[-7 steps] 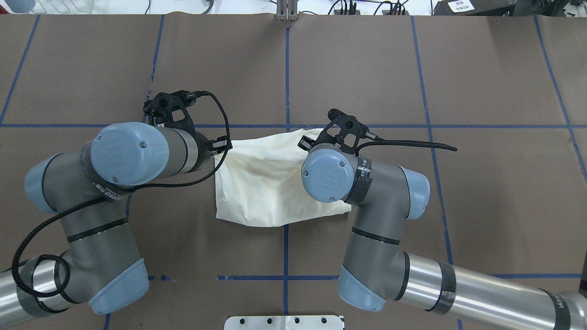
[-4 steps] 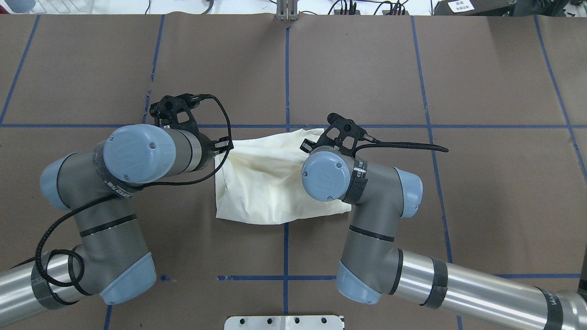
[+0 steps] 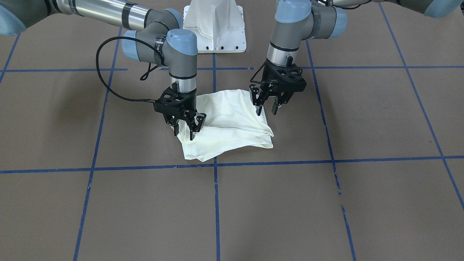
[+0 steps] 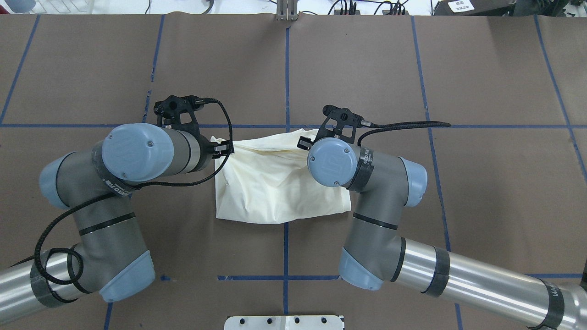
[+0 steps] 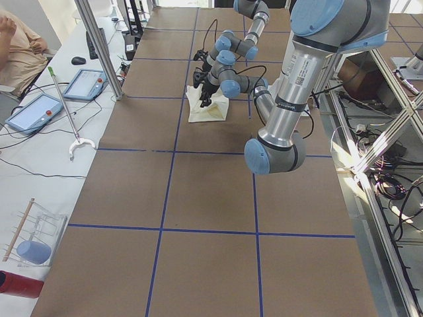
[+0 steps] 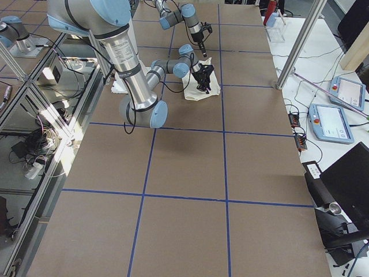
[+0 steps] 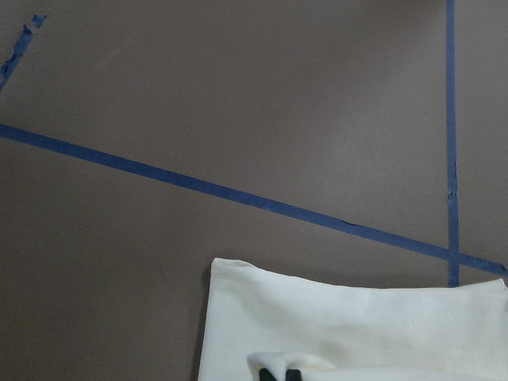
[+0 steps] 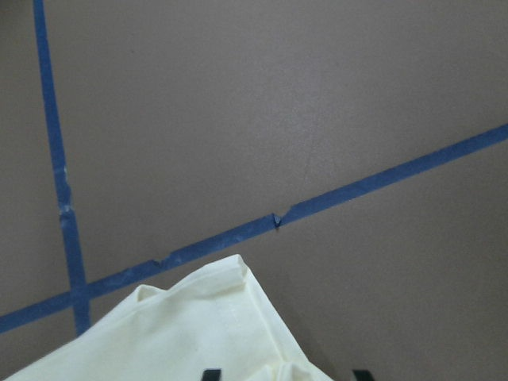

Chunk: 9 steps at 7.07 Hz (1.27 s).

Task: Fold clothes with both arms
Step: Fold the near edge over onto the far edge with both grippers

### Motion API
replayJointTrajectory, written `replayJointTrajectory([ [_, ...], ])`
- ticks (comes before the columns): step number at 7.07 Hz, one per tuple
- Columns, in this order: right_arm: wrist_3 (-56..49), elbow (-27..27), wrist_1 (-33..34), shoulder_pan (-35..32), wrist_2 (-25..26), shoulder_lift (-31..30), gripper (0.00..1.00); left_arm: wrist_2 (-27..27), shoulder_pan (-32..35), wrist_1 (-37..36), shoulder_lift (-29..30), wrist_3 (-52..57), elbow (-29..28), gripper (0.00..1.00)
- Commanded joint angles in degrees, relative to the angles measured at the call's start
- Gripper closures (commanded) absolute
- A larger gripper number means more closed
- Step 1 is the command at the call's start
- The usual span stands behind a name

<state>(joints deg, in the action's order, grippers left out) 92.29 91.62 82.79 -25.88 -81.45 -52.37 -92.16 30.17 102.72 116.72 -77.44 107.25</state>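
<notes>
Cream T-shirt lies folded on the brown table; the left gripper and right gripper hang over it, fingers released.

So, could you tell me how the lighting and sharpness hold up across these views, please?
Front-facing view: even light, soft shadows under both arms, the shirt crisp. Overhead view: sharp, with bright highlights on the silver arm tubes. Left side view: the near left arm looms large and the shirt is small and far off. Both wrist views: flat light, slightly soft, cloth nearly white at the bottom edge.
</notes>
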Motion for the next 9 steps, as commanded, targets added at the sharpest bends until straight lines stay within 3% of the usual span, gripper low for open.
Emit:
replayJointTrajectory([
  [1,-4.9,6.0,0.5,-1.2,-4.2,0.0,0.00,-4.7,2.4,1.3,-0.3,6.1,0.6,0.00],
  [3,-8.4,6.4,0.5,3.8,-2.0,-0.8,0.00,-4.7,2.5,1.3,-0.2,6.1,0.6,0.00],
  [4,-14.0,4.9,0.4,6.3,2.0,-0.4,0.00,-4.7,2.5,1.3,-0.2,5.9,0.6,0.00],
  [8,-19.0,-2.6,0.1,3.2,2.6,0.9,0.00,-4.7,2.4,1.4,-0.4,5.6,0.6,0.00],
  [9,-20.3,-8.2,0.0,-0.1,2.4,3.6,0.00,-4.7,2.4,1.4,-0.4,5.5,0.6,0.00],
])
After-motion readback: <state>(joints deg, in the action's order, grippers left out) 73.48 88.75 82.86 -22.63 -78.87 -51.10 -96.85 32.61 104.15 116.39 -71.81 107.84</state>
